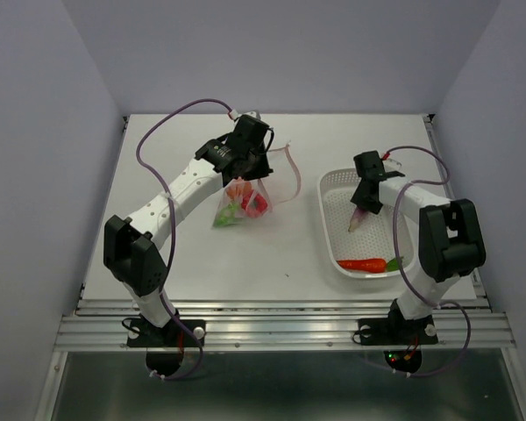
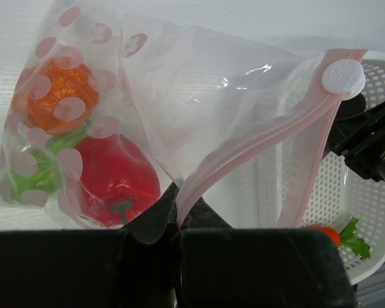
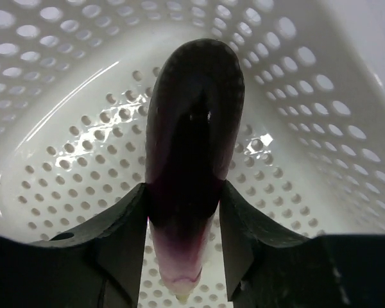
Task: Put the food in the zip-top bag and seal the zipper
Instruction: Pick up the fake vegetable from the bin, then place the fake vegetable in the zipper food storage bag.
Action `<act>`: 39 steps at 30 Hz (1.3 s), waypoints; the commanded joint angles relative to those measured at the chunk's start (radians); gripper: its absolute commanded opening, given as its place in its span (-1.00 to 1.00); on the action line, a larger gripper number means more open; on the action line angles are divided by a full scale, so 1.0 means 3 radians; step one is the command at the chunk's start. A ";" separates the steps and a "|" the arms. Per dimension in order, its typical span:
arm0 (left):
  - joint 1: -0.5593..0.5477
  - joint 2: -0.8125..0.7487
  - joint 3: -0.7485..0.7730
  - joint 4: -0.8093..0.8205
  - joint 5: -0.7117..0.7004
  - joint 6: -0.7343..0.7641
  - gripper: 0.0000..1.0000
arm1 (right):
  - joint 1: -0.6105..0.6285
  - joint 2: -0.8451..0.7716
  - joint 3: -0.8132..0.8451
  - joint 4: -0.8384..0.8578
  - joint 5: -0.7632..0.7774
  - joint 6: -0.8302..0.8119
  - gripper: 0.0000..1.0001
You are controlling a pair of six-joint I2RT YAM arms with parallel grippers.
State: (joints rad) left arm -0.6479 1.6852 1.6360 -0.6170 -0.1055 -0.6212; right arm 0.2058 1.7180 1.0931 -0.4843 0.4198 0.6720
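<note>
My left gripper (image 1: pixel 245 168) is shut on the pink zipper strip (image 2: pixel 244 151) of the clear zip-top bag (image 1: pixel 242 203) and holds its mouth edge up. Inside the bag I see the orange pumpkin (image 2: pixel 58 96), the red pepper (image 2: pixel 115 179) and the green pod (image 2: pixel 32 176). The zipper's white slider (image 2: pixel 343 76) sits at the strip's far end. My right gripper (image 1: pixel 361 210) is over the white basket (image 1: pixel 333 230) and is shut on the purple eggplant (image 3: pixel 189 147), held between both fingers. The carrot (image 1: pixel 365 264) lies in the basket's near end.
The white perforated basket stands right of centre, and its wall shows in the left wrist view (image 2: pixel 366 192) beside the bag. The bag's pink strip loops out toward the basket (image 1: pixel 291 175). Purple cables arch over both arms. Walls enclose the table on three sides.
</note>
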 commanded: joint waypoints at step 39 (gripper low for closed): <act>-0.0013 -0.0136 0.0386 -0.0147 -0.0160 -0.0118 -1.00 | 0.1911 -0.1222 -0.0371 0.3389 -0.0735 -0.1386 -0.47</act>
State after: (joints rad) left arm -0.6479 1.6852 1.6962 -0.6594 -0.1169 -0.6373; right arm 0.7452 1.3479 0.9585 0.4393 0.1230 0.2745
